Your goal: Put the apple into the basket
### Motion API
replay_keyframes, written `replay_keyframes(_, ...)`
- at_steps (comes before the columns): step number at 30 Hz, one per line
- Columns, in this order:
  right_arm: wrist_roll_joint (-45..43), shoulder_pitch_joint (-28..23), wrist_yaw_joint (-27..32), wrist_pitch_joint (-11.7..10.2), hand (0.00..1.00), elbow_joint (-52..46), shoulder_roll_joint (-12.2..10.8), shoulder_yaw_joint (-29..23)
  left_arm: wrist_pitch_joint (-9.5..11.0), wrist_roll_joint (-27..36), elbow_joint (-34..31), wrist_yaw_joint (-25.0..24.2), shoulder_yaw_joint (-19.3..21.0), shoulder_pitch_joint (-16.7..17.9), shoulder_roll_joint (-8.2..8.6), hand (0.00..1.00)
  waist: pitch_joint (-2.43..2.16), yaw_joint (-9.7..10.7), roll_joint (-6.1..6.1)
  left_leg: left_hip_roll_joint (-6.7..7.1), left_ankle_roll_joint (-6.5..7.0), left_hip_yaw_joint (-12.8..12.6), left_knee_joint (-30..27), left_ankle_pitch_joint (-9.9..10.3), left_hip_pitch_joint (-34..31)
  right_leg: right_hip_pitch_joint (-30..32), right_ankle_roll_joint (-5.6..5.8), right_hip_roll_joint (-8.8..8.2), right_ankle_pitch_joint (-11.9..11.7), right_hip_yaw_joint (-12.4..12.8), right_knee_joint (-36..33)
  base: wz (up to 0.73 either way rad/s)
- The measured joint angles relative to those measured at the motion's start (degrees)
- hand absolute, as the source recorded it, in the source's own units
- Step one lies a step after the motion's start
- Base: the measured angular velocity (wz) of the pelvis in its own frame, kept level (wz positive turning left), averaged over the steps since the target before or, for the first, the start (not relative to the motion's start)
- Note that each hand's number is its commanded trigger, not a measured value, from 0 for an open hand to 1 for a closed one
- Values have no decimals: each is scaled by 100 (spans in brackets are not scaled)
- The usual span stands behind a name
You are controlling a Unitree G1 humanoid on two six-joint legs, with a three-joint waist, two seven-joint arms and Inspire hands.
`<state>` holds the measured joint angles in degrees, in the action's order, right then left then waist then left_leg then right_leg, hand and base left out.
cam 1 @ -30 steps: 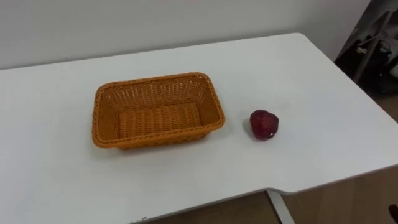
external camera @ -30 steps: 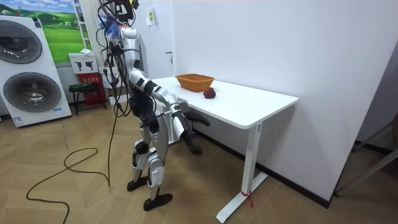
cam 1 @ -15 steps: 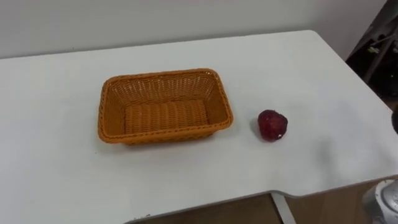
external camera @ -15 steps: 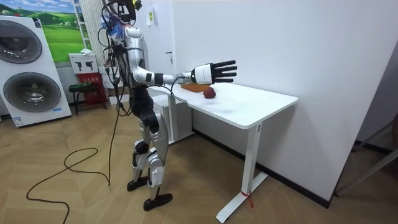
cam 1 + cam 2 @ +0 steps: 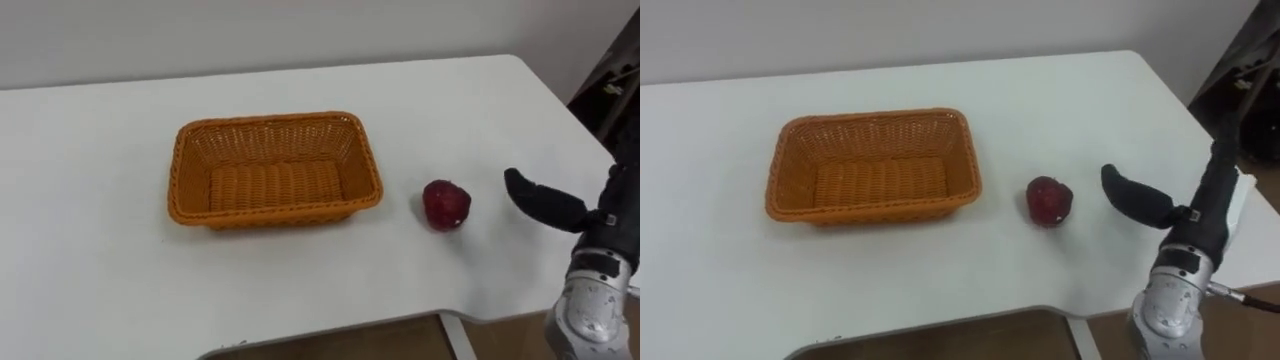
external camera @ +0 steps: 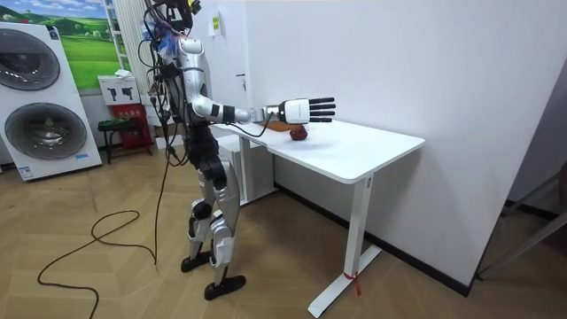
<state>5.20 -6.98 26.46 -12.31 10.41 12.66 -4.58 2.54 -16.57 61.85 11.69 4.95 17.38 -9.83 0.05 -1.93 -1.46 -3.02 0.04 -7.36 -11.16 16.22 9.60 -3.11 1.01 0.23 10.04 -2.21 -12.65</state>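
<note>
A dark red apple [image 5: 446, 204] sits on the white desk [image 5: 100, 280], just to the right of an orange wicker basket [image 5: 275, 120] and apart from it. The basket is rectangular and stands upright with nothing in it.

The right robot hand [image 5: 1212, 210] comes in from the lower right, with its silver wrist over the desk's near edge and the forearm rising from below it. The hand is turned edge-on to the head camera. Its dark thumb [image 5: 1135, 200] sticks out sideways towards the apple, and a clear strip of desk shows between the thumb's tip and the fruit. Nothing is in its grasp.

In the room view the robot stands upright on the wooden floor at the long side of the desk. Its right forearm is stretched out nearly level from the elbow. There the right robot hand [image 6: 301, 110] has its fingers [image 6: 323, 106] straight and spread, pointing to the room view's right. It is held above the desk top, a little higher than the apple [image 6: 299, 133], which shows just below it.
</note>
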Motion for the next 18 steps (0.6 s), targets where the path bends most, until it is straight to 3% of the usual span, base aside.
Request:
replay_keyframes(6, 4, -1, -587, 5, 0, 20, 87, 133, 2, -35, -57, -2, 0, -13, -23, 0, 0, -12, 0, -14, 0, 85, 2, 0, 12, -61, -1, -3, 0, -110, 30, 8)
replay_keyframes(18, -56, 0, -1180, 9, 0, -38, 109, 353, 1, -56, -43, -159, -6, -28, -25, 0, 1, -151, -20, -12, -1, 110, -15, 0, -8, -71, -9, -9, -6, -135, 37, 0)
